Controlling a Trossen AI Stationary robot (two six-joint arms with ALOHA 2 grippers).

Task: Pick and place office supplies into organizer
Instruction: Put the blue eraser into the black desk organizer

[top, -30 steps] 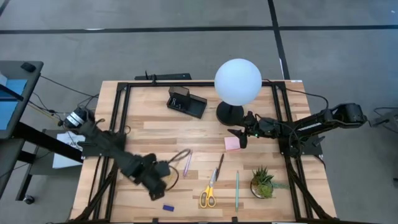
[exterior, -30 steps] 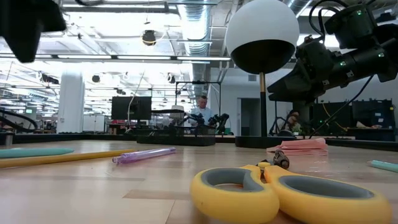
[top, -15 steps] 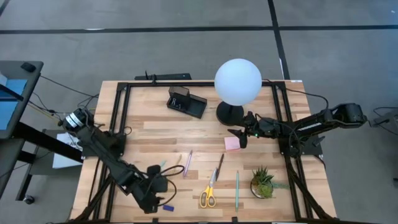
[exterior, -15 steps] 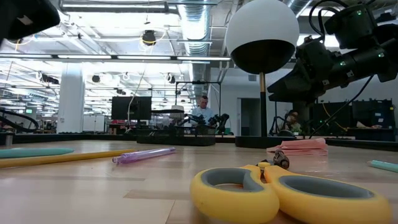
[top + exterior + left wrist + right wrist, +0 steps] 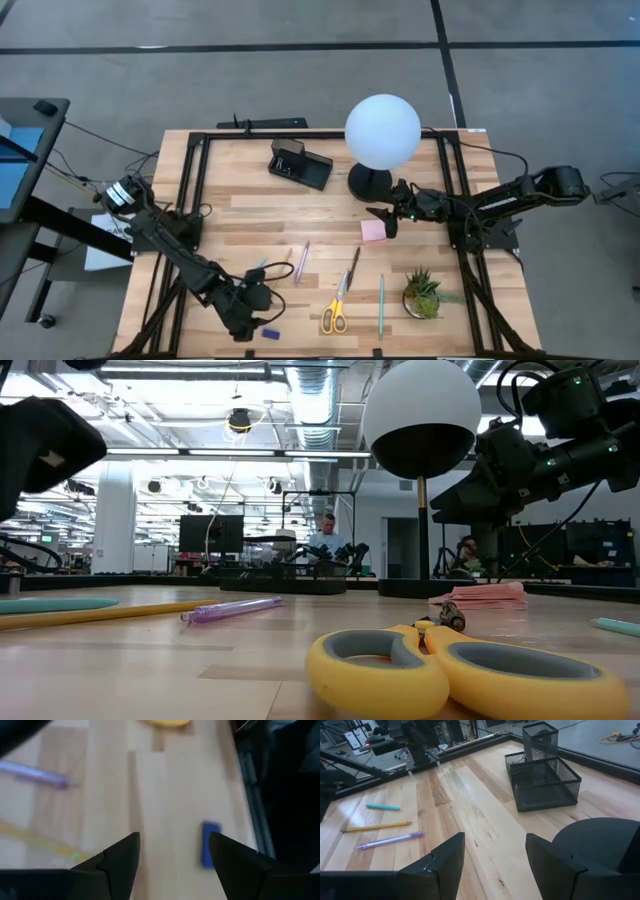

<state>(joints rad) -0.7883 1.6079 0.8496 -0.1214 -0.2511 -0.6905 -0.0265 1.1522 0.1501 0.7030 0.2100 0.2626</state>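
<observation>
- Bare wood lies between the organizer [image 5: 300,163] at the far side and the pens nearer; a gripper could pass there.
- The globe lamp [image 5: 382,132] stands tall, just right of the organizer.
- The potted plant [image 5: 423,292] blocks the near right corner.

No text, label, brand, number or sign can be read anywhere in these views.
</observation>
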